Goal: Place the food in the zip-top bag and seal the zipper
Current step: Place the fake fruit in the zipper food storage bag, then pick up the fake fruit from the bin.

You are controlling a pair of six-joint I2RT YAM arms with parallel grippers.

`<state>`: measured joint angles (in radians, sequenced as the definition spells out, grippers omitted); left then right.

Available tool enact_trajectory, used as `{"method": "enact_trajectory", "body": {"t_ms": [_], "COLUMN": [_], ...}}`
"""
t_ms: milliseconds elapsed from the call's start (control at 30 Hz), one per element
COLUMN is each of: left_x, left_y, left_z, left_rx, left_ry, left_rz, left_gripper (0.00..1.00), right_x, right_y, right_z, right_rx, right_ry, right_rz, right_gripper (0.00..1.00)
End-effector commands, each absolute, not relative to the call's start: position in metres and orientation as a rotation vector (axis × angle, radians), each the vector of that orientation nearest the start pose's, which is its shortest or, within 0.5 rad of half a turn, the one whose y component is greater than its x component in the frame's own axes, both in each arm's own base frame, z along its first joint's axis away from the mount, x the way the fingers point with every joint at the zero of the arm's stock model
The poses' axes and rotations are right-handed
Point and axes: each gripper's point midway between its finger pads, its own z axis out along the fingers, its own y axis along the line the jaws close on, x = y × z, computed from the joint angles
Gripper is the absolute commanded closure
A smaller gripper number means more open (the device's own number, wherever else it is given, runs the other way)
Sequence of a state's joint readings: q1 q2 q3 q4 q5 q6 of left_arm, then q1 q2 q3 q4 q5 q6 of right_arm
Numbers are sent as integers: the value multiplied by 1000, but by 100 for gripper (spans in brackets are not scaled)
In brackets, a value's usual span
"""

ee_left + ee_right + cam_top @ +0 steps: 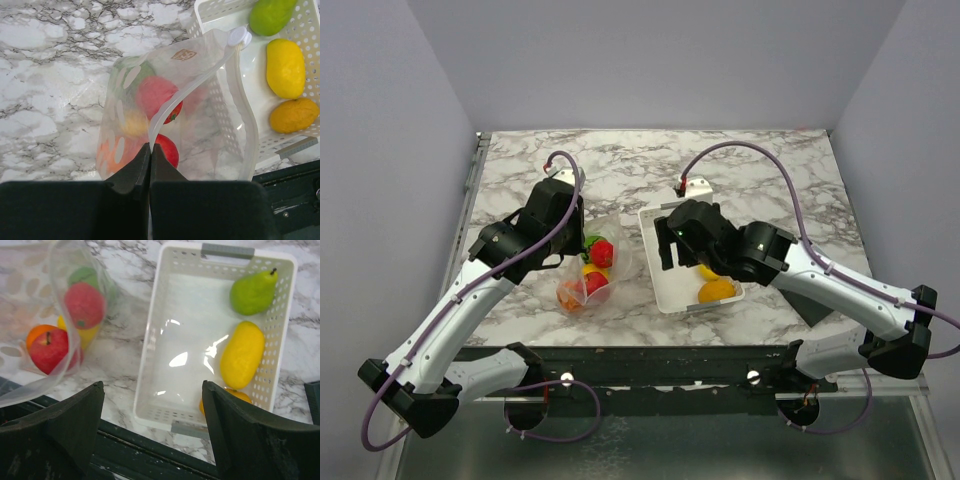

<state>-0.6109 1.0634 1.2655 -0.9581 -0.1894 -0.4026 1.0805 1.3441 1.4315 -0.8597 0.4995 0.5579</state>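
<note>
Left of the white slotted basket [150, 335], the left gripper [150, 147] pinches the white zipper strip [190, 92] of the clear crinkly bag [215, 130]; the right gripper [152, 385] gapes wide. Only wrist views show the green pear [252, 290].

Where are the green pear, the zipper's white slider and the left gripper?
green pear [252, 292], right wrist view, middle of its body.
white slider [239, 36], left wrist view, its rounded top.
left gripper [150, 147], left wrist view, between the closed fingertips.

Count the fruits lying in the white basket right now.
3: a green pear at the far end, a yellow fruit in the middle, an orange fruit at the near end, all along the right wall of the basket. None looks hidden.
</note>
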Motion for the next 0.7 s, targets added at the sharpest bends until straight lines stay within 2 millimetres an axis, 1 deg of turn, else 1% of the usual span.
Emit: {"method": "enact_trajectory", "body": {"t_ms": [0,200,300,500,600,667], "left_x": [237,237,236,235,234,233], "left_y": [-148,-150,-150,-149,-148,-148], "left_z": [253,250,250,249,249,249], "left_rx": [158,164,166,168,170,170], "left_ry": [2312,2317,2316,2317,2313,2312], "left_rz": [-314,-325,-328,-326,-327,-328], "left_gripper": [100,100,100,100,100,100], "right_x": [213,206,206,209,215,218], "right_y": [236,216,208,204,199,200], "right_z": [234,207,194,165,151,142], "right_rx": [-277,-271,-267,-264,-251,-257], "right_ry": [2296,2374,2409,2485,2529,2557], "right_rz": [135,19,-29,-58,-75,-72], "right_gripper": [17,17,13,11,11,11]}}
